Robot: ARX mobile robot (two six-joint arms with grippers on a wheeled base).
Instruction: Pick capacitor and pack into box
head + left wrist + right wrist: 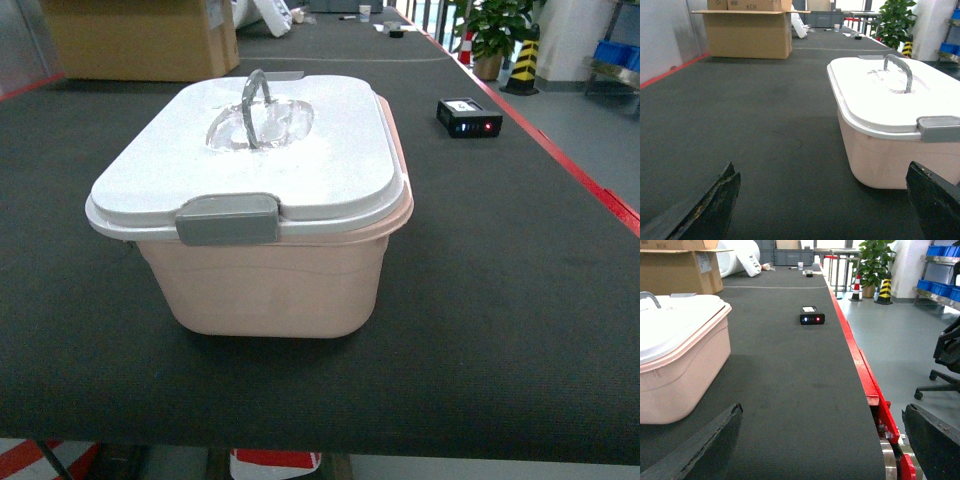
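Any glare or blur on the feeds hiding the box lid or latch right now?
Head view: the white lid is overexposed and washed out around the handle, but the grey latch reads clearly. Left wrist view: lid bright, sharp. Right wrist view: the box is cut off at the frame edge, latch unseen.
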